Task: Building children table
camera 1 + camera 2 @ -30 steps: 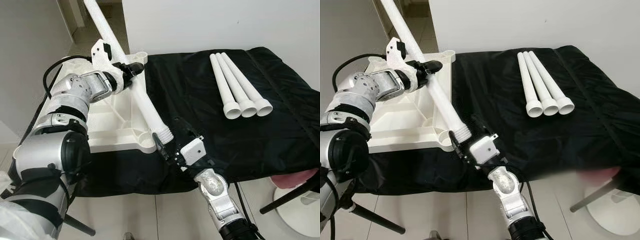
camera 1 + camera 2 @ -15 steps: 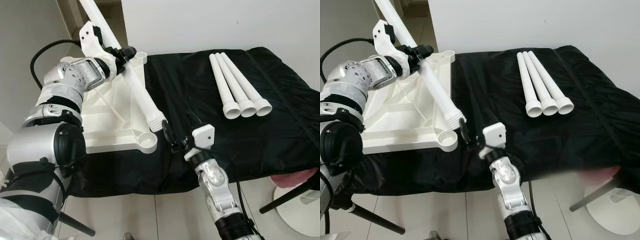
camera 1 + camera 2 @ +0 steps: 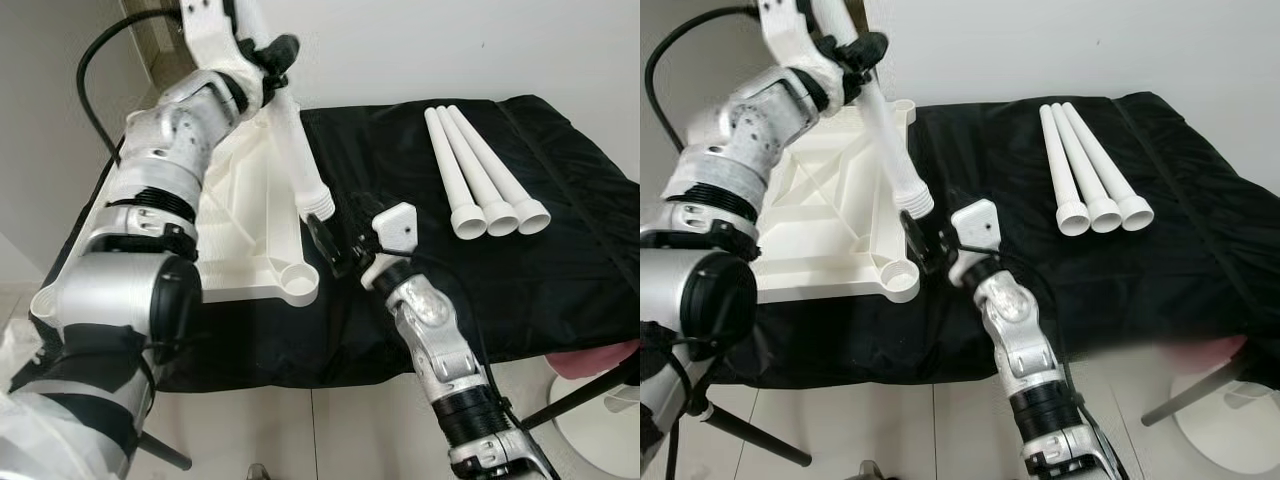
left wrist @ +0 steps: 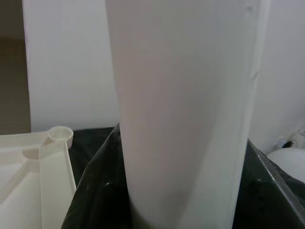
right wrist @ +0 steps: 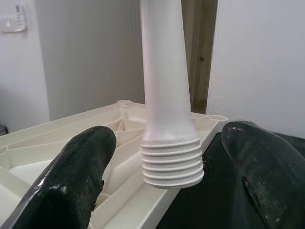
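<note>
My left gripper (image 3: pixel 268 52) is raised at the back left, shut on a long white table leg (image 3: pixel 296 150). The leg hangs steeply, and its threaded end (image 3: pixel 317 205) hovers above the upturned white tabletop (image 3: pixel 232 215), short of the near corner socket (image 3: pixel 298 283). My right gripper (image 3: pixel 335 245) stands open just under that end, its fingers (image 5: pixel 71 191) either side of the threaded end (image 5: pixel 172 162) and apart from it. In the left wrist view the table leg (image 4: pixel 181 109) is close up, with a far corner socket (image 4: pixel 59 136) behind it.
Three more white legs (image 3: pixel 485 185) lie side by side on the black cloth (image 3: pixel 540 270) at the back right. A white wall rises behind the table. A pink stool with a round white base stands at the right on the tiled floor.
My left arm has swung the leg up to a steeper angle and lifted its threaded end. My right gripper has come off that end, opened and turned to sit just below it.
</note>
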You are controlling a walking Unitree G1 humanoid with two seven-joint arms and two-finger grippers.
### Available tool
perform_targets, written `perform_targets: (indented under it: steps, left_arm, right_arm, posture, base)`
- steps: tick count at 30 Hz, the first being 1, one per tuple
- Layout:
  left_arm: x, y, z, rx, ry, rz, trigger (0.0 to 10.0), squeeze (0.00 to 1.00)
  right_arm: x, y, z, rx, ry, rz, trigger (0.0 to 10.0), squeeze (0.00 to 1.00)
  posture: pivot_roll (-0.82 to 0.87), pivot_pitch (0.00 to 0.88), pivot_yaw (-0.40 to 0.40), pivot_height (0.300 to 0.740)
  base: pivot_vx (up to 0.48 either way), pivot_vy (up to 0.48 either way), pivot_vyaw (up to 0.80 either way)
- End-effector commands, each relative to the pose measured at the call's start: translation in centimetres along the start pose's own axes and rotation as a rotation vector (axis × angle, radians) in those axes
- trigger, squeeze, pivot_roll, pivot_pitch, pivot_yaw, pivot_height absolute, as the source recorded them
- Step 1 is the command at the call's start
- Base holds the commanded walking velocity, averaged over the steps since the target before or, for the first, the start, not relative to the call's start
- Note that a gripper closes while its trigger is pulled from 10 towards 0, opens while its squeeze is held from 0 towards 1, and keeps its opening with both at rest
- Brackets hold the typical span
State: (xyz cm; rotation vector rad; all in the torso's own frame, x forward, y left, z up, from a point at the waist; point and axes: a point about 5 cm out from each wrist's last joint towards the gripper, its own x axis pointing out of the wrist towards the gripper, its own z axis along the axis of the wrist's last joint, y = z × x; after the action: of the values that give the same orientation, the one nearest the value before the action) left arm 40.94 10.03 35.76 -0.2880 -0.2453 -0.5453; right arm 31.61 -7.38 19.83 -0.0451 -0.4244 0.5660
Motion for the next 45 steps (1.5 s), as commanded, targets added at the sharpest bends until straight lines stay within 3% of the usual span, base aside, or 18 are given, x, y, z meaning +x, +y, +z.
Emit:
perform_targets:
  steps: [1,5,12,23,33,43,44,45]
  left_arm:
    - [-0.2,0.2,0.3,0.034,-0.019,0.009,10.0,0.00]
    - [0.0,-1.7,-0.4,0.125,-0.039,-0.026,10.0,0.00]
    - [0.1,-3.6,-1.1,0.167,-0.074,-0.046,10.0,0.00]
    - [-0.1,-6.1,-1.2,0.163,-0.108,-0.081,10.0,0.00]
    - [-0.1,-8.9,-1.9,0.138,-0.107,-0.137,10.0,0.00]
    - [-0.2,-9.9,-2.2,0.147,-0.108,-0.156,10.0,0.00]
    - [-0.2,-10.0,-2.2,0.148,-0.109,-0.158,10.0,0.00]
    - [-0.2,-10.1,-2.1,0.149,-0.109,-0.159,10.0,0.00]
  right_arm:
    - [0.2,-0.1,0.1,0.014,0.005,0.007,10.0,0.00]
    - [1.1,-1.2,1.0,-0.025,-0.003,-0.033,10.0,0.00]
    - [2.2,-2.1,1.4,-0.068,0.018,-0.090,10.0,0.00]
    - [4.0,-2.7,0.5,-0.083,0.105,-0.129,10.0,0.00]
    - [5.6,-3.4,0.5,-0.161,0.133,-0.140,10.0,0.00]
    - [6.1,-3.5,0.8,-0.155,0.128,-0.132,10.0,0.00]
    - [6.2,-3.5,0.8,-0.153,0.127,-0.130,5.0,0.00]
    - [6.2,-3.4,0.7,-0.152,0.127,-0.129,5.0,0.00]
  posture:
    - [-0.06,0.000,0.089,0.740]
    - [-0.06,0.000,0.086,0.740]
    - [-0.06,0.000,0.085,0.740]
    - [-0.04,0.000,0.075,0.740]
    - [-0.04,0.000,0.072,0.740]
    - [-0.04,0.000,0.073,0.740]
    - [-0.04,0.000,0.071,0.740]
    - [-0.04,0.000,0.071,0.740]
  base:
    - [0.000,0.000,0.00]
    - [0.000,0.000,0.00]
    - [0.000,0.000,0.00]
    - [0.000,0.000,0.00]
    - [0.000,0.000,0.00]
    - [0.000,0.000,0.00]
    - [0.000,0.000,0.00]
    - [0.000,0.000,0.00]
